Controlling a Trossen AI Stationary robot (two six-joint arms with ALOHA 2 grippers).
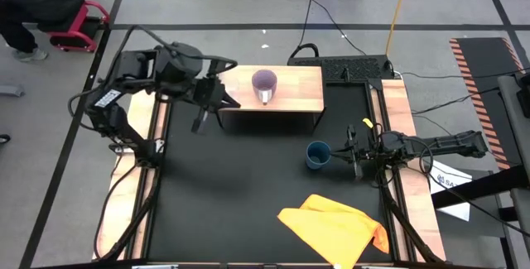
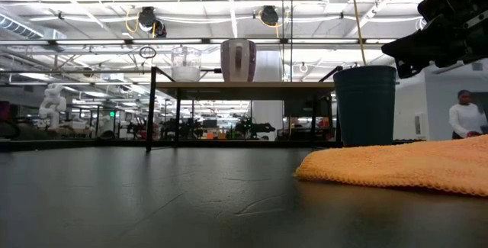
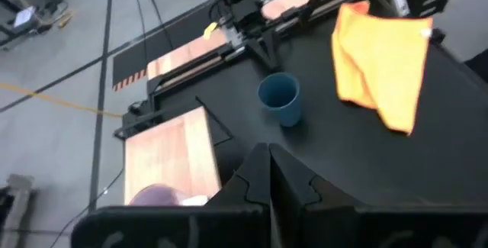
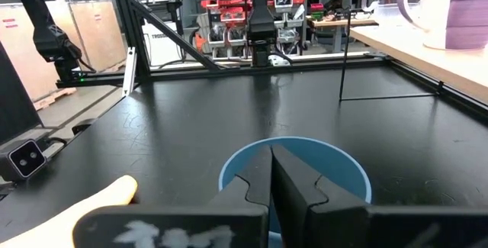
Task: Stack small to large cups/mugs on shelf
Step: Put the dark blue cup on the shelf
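Note:
The shelf (image 1: 298,87) stands at the table's far middle. On its top are a light purple mug (image 1: 263,81) and, left of it in the low view, a tiny clear glass (image 2: 185,63). The dark blue cup (image 1: 317,155) stands upright on the black table, right of centre. My left gripper (image 1: 217,97) is shut with nothing in it, raised by the shelf's left end. In its wrist view the shut fingers (image 3: 268,173) point toward the blue cup (image 3: 280,99). My right gripper (image 1: 346,153) is shut and level, just right of the cup's rim (image 4: 229,173). No touch shows.
A crumpled yellow cloth (image 1: 335,228) lies near the table's front right. Pale wooden rails (image 1: 402,120) run along both sides of the table. Cables and a black device (image 1: 348,69) lie behind the shelf. One person (image 1: 33,4) is at the far left, another (image 2: 463,114) in the room beyond.

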